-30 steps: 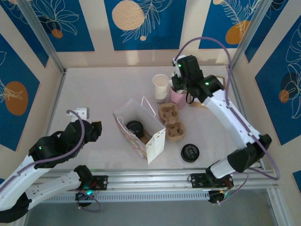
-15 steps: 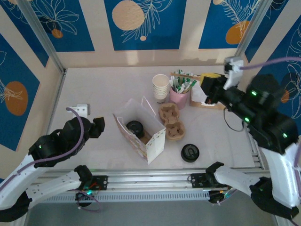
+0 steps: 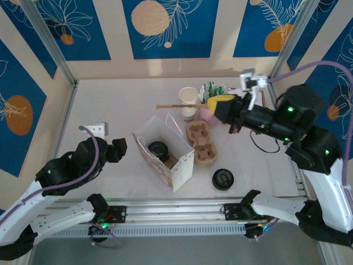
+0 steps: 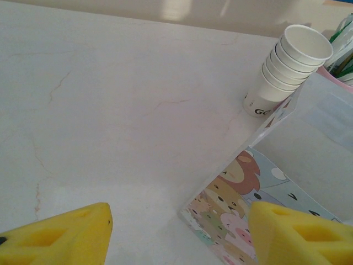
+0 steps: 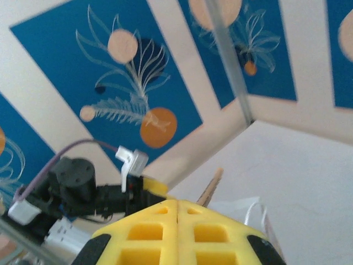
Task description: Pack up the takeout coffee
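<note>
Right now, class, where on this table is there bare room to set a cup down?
Bare: the table at far left, bordered by back wall, paper bag and stacked cups. Crowded: between bag, cup carrier and pink pot.

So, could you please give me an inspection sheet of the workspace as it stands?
Surface: pale table, no spills seen.
Job's things: takeout coffee stands inside the open paper bag.
Clutter: stacked cups, cup carrier, loose black lid, pink pot.
Claws: left claw open, empty; right claw shut on a wooden stirrer.
Cables: purple cable looping above the right arm.
Surroundings: blue leaf-print wall panels.
</note>
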Controlling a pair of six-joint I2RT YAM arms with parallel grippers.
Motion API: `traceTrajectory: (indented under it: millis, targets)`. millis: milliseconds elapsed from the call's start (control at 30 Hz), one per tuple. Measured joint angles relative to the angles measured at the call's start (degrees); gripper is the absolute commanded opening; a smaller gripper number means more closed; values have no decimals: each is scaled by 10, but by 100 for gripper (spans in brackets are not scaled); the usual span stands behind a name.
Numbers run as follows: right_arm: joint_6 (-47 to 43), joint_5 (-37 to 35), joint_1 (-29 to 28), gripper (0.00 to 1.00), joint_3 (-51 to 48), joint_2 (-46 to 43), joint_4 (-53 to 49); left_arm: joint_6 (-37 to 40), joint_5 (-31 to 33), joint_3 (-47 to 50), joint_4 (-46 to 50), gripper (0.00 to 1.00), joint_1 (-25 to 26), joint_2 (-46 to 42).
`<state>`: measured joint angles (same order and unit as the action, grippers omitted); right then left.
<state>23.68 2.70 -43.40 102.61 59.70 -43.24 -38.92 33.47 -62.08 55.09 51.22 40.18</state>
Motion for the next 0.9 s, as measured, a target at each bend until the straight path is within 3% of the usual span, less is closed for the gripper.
traceTrajectory:
  millis: [233, 533, 767, 900]
  targets:
    - [-55, -143, -131, 0, 51, 69, -91, -7, 7, 0, 13, 67, 0, -1]
    - [-87, -250, -216, 0, 101, 153, -198, -10, 13, 0, 15, 67, 0, -3]
    - [-93, -301, -231, 0, 102, 229, -257, -12, 15, 2, 20, 67, 0, -4]
    - [-94, -318, -232, 8, 104, 256, -283, -12, 16, 6, 24, 68, 0, -7]
